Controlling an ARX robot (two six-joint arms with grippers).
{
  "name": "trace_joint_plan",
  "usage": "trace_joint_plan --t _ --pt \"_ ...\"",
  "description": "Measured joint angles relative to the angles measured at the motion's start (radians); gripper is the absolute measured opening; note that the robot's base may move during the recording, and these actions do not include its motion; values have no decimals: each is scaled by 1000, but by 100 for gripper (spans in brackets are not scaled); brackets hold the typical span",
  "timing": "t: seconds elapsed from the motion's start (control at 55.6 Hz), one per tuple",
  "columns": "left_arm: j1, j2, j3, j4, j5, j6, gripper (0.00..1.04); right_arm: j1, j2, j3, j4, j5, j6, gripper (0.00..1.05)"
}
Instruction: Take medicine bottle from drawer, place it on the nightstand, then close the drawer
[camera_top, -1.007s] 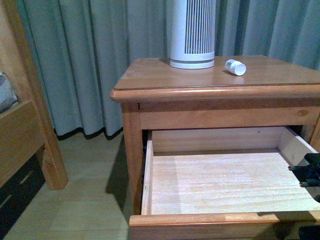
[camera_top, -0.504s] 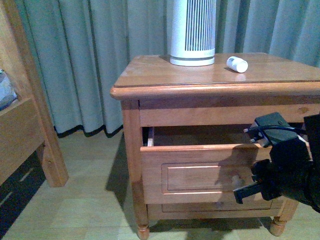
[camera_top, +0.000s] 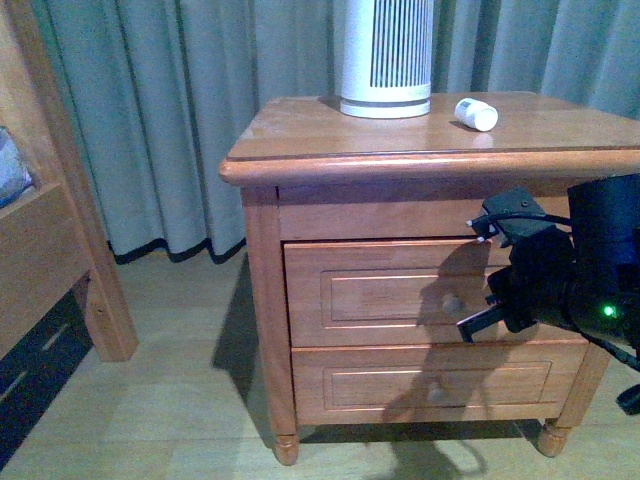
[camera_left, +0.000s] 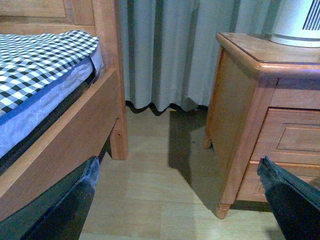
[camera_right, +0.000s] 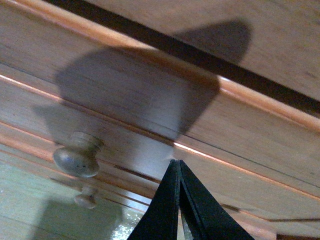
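Nearest the body camera, the black right gripper (camera_top: 478, 322) is held low before the nightstand, wrist cabled, a green light lit on the arm; in its wrist view the dark fingers (camera_right: 175, 200) are seen pressed together into a point, tip at or just off the panel face, contact not resolvable. The black left gripper (camera_left: 180, 200) is seen only in its own view, jaws spread wide over pale plank flooring (camera_left: 150, 170). Behind the right gripper, the orange-brown wooden drawer (camera_top: 400, 290), recessed rectangular panel, small round knob (camera_top: 452, 302), is pushed flush into the glossy orange-brown two-drawer nightstand (camera_top: 262, 300) with rounded top edge and turned feet. Farther back, on the top, the tiny white cylindrical plastic medicine bottle (camera_top: 476, 113) is lying on its side, near a white slatted tower appliance (camera_top: 387, 55). Grey-green pleated curtains (camera_top: 180, 110) hang behind.
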Motion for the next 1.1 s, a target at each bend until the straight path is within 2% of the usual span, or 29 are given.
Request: trace_joint_plan --t 0.252,0.378,0.594,0.738,1.097 --pt "0 0 0 0 0 0 98 -12 -12 -4 -9 -47 35 3" --pt "0 0 0 0 0 0 98 -9 -117 -115 3 -69 115 3" --pt "0 0 0 0 1 0 98 9 -376 -304 -102 -126 311 3" --pt "0 0 0 0 1 0 98 -22 -595 -368 -168 -157 430 3" --pt "0 0 0 0 1 0 98 -51 -1238 -402 -331 -188 467 3"
